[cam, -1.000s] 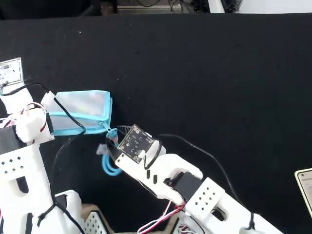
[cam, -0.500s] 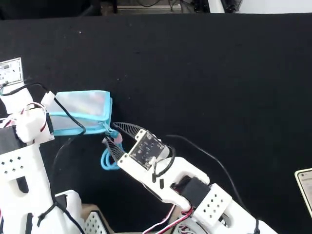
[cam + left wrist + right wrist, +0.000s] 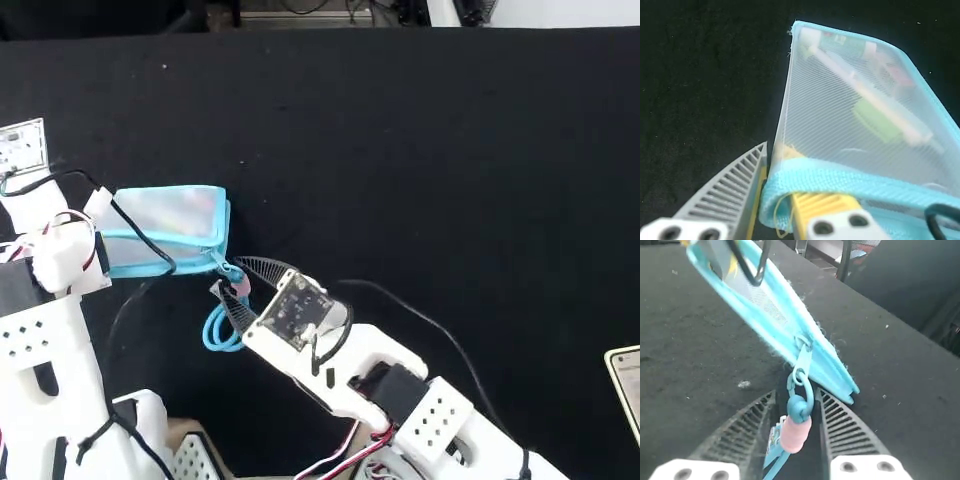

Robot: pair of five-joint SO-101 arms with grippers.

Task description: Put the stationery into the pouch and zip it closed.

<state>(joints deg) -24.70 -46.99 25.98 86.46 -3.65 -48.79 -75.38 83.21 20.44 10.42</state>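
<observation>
A black, felt-like cloth table point(image 3: 450, 150) takes up nearly all of the high view. In the right wrist view its nap is flecked with pale lint and stray fibres. Along the top edge of the high view a thin strip of room shows beyond the table's far side, with dark shapes, a few cables and a white panel point(image 3: 560, 10) at the upper right. The white circuit board on the left gripper's wrist shows at the left edge, and a white card point(image 3: 626, 385) lies at the lower right edge, well apart from the work. The translucent mesh pouch with light-blue fabric trim point(image 3: 170, 228) lies at centre left on the cloth. The left wrist view shows the stationery inside it through the mesh, including a pale green block point(image 3: 877, 120) and a long white stick point(image 3: 865, 92). The left gripper point(image 3: 774, 155) is clenched on the pouch's trimmed end, with a grey ribbed finger on one side and a yellow one on the other. The blue zip slider point(image 3: 802, 342) sits at the pouch's lower right corner, and a blue pull cord point(image 3: 220, 330) with a pink bead point(image 3: 795, 432) trails from it. The right gripper point(image 3: 795, 392) is released, fingers parted, and the bead hangs between them.
</observation>
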